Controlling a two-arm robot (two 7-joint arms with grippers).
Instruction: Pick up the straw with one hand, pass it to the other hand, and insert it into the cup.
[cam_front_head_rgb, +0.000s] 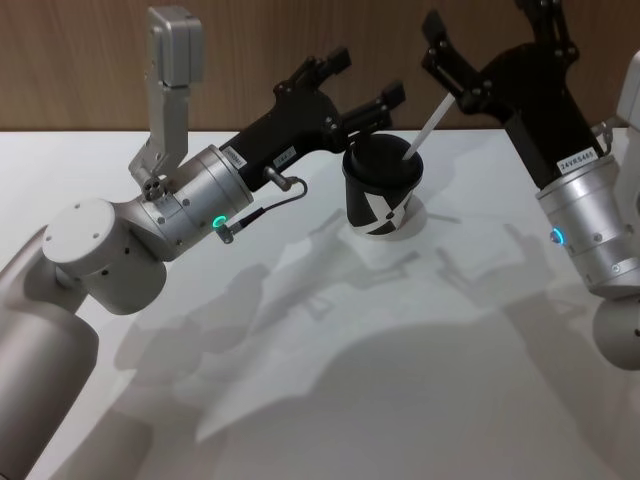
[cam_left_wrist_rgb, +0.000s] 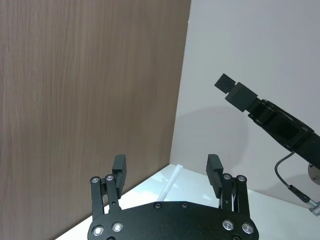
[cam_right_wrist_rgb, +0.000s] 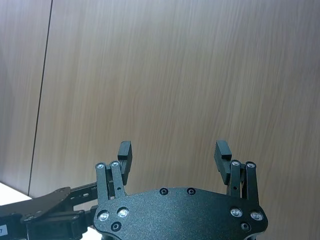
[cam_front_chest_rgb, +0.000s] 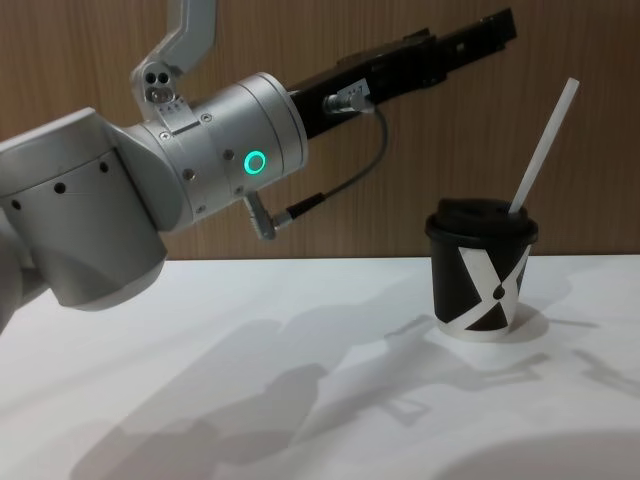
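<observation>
Nearest the head camera: left arm's silver shoulder and wrist, reaching forward over the white table (cam_front_head_rgb: 330, 400) toward the cup (cam_front_head_rgb: 381, 195). Left gripper (cam_front_head_rgb: 365, 85) parked just left of the cup's lid, fingers spread wide, nothing between them — same in the left wrist view, jaws apart and empty (cam_left_wrist_rgb: 167, 170). Right gripper (cam_front_head_rgb: 490, 50) raised behind and to the right of the cup, fingers likewise apart and holding nothing (cam_right_wrist_rgb: 173, 157).

Straw (cam_front_chest_rgb: 540, 148) already through the domed lid, leaning up and away toward the right, top end free in the air. Cup upright on the table, white X pattern facing front, touched by neither gripper.

Task judged essentially done; remaining risk lies in the retreat. Straw's upper end close to one right finger in the head view — contact or not, cannot tell. A careless withdrawal of the right arm could catch that tip and lever the straw out, or tip the light cup. Left fingers near the lid too; a sideways swing could knock the cup over.
</observation>
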